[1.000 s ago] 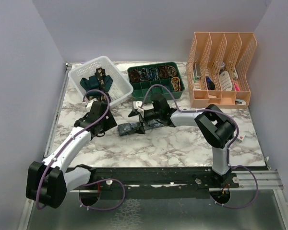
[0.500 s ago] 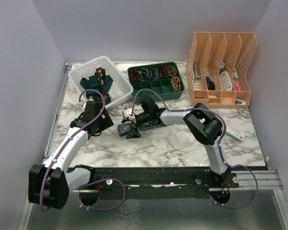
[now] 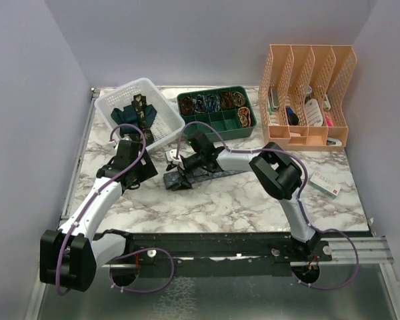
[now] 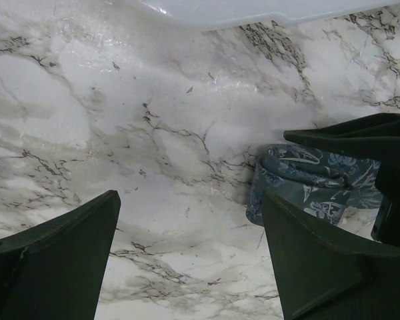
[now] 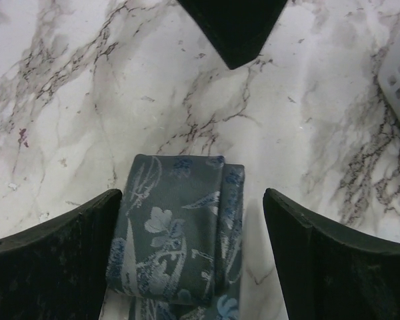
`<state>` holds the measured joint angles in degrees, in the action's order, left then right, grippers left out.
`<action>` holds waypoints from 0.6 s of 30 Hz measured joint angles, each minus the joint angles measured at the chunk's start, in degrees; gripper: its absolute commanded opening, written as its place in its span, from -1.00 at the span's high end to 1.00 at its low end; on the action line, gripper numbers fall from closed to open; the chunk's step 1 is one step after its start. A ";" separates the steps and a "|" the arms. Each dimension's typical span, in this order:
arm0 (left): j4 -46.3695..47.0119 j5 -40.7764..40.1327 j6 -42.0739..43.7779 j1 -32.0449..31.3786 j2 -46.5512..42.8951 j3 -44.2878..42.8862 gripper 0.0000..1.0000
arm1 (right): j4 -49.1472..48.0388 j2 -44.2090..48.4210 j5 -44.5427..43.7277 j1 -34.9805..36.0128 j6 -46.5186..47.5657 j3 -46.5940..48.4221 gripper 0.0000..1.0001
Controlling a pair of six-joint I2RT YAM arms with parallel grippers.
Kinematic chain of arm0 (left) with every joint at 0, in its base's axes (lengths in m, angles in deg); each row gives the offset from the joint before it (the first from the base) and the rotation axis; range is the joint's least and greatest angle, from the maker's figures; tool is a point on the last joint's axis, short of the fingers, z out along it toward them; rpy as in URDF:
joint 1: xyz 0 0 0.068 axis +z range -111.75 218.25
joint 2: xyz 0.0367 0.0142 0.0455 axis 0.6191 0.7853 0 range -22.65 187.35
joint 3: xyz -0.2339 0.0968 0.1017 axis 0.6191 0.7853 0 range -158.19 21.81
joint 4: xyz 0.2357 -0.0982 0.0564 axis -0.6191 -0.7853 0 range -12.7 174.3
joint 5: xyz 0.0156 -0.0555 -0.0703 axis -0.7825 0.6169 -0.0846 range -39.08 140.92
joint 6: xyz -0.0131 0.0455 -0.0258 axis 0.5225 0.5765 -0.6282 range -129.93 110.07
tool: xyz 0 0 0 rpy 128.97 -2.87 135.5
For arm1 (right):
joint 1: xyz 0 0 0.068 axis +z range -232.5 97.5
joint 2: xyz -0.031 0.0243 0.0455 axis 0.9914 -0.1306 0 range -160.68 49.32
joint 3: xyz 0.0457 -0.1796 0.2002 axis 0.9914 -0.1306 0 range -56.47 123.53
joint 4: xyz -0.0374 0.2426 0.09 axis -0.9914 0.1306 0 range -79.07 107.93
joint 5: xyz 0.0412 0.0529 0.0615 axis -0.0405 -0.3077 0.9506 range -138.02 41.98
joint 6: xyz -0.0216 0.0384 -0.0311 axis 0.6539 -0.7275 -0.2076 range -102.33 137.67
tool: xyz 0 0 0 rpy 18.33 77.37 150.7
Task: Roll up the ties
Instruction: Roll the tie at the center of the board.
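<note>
Blue-grey patterned tie (image 3: 199,175) — lying flat on the marble desk (image 3: 253,200), left of centre. Its long axis runs roughly left to right across the desk, slightly tilted. The folded end points left, toward the left arm.
Right gripper (image 5: 192,220) — jaws open, astride the folded end, with the tie lying between them.
Left gripper (image 4: 190,227) — jaws open over bare desk, the tie's end just beside one finger.
Teal tie (image 3: 123,115) and black-gold tie (image 3: 141,105) — both in the white basket (image 3: 168,127), rear left, well apart from the first.
</note>
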<state>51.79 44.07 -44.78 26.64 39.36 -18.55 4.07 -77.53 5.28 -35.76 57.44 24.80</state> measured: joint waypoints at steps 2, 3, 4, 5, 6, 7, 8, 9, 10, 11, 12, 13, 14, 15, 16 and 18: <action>0.00 0.00 0.11 0.04 0.02 0.00 -0.73 | 1.22 -0.02 -0.02 0.46 0.66 0.00 -0.75; 0.00 0.00 0.17 0.07 0.02 0.00 -0.73 | 1.90 -0.02 -0.02 0.76 0.87 0.00 -0.74; 0.00 0.00 0.20 0.11 0.02 0.00 -0.73 | 2.75 -0.02 -0.04 0.98 1.09 0.00 -0.73; 0.00 0.02 0.24 0.15 0.02 0.00 -0.73 | 3.06 -0.02 -0.04 1.51 1.22 0.00 -0.72; 0.00 0.00 0.26 0.17 0.02 0.00 -0.73 | 3.45 -0.02 -0.09 1.88 1.33 0.00 -0.71; 0.00 0.00 0.31 0.22 0.02 0.00 -0.73 | 3.54 -0.04 -0.15 2.16 1.33 0.00 -0.65; 0.00 0.02 0.39 0.26 0.02 0.00 -0.73 | 3.54 -0.07 -0.46 2.40 1.18 0.00 -0.54; -0.02 0.00 0.44 0.26 0.02 0.00 -0.73 | 3.56 -0.13 -0.70 2.47 1.22 0.07 -0.44; -0.02 0.00 0.46 0.26 0.02 0.00 -0.73 | 4.00 -0.31 -1.03 2.64 1.31 0.37 -0.40; -0.02 0.02 0.48 0.26 0.02 0.00 -0.73 | 4.66 -0.72 -1.33 2.80 1.42 1.09 -0.33; -0.02 0.02 0.50 0.26 0.02 0.00 -0.73 | 5.51 -1.31 -1.66 2.86 1.38 2.19 -0.24; 0.00 0.00 0.57 0.26 0.02 0.00 -0.73 | 5.81 -1.68 -1.92 2.86 1.36 2.78 -0.19; 0.00 0.00 0.61 0.26 0.02 0.00 -0.73 | 6.05 -1.90 -2.23 2.86 1.27 3.21 -0.16; -0.02 0.02 0.66 0.26 0.02 0.00 -0.73 | 6.27 -1.97 -2.38 2.86 1.20 3.30 0.05; -0.02 0.02 0.68 0.26 0.02 0.02 -0.73 | 6.43 -1.97 -2.51 2.86 1.05 3.30 0.25; -0.02 0.02 0.72 0.26 0.02 0.02 -0.73 | 6.36 -1.97 -2.54 2.86 1.40 3.30 0.21</action>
<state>51.76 44.09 -44.06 26.90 39.39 -18.53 10.43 -79.49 2.75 -32.89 58.84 28.10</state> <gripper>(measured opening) 0.865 0.420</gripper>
